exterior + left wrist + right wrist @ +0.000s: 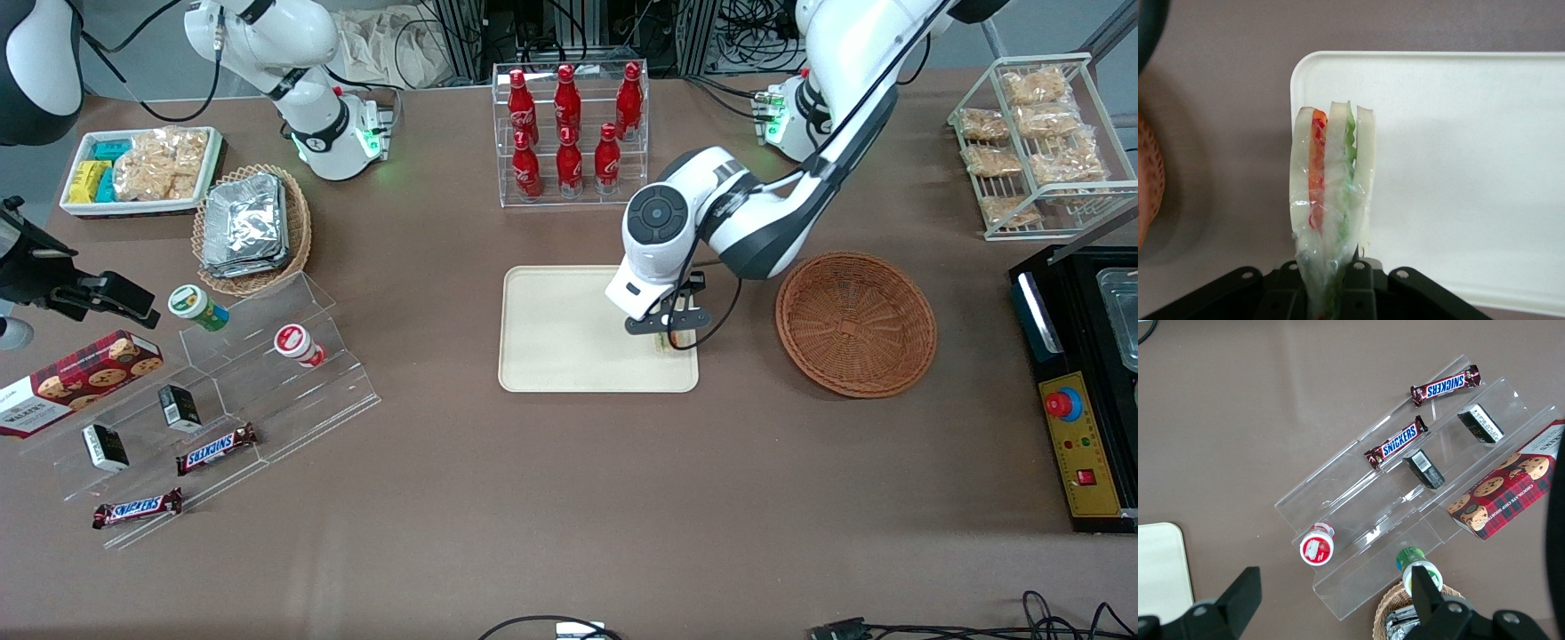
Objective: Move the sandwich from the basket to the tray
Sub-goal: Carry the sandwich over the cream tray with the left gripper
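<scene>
My left gripper [669, 334] is shut on the sandwich [1331, 180], a wrapped wedge of white bread with red and green filling. It holds the wedge by its narrow end, over the corner of the cream tray [560, 342] that lies nearest the basket and the front camera. In the front view only a sliver of the sandwich [662, 341] shows under the hand. In the left wrist view the gripper [1331, 283] pinches the wrap, with the tray [1471, 167] below it. The reddish-brown round basket [855, 324] sits beside the tray toward the working arm's end, with nothing in it. Its edge shows in the left wrist view [1148, 180].
A clear rack of red bottles [569, 133] stands farther from the front camera than the tray. A wire rack of snack bags [1036, 142] and a black control box [1080, 400] are at the working arm's end. An acrylic stand with snacks [222, 391] is toward the parked arm's end.
</scene>
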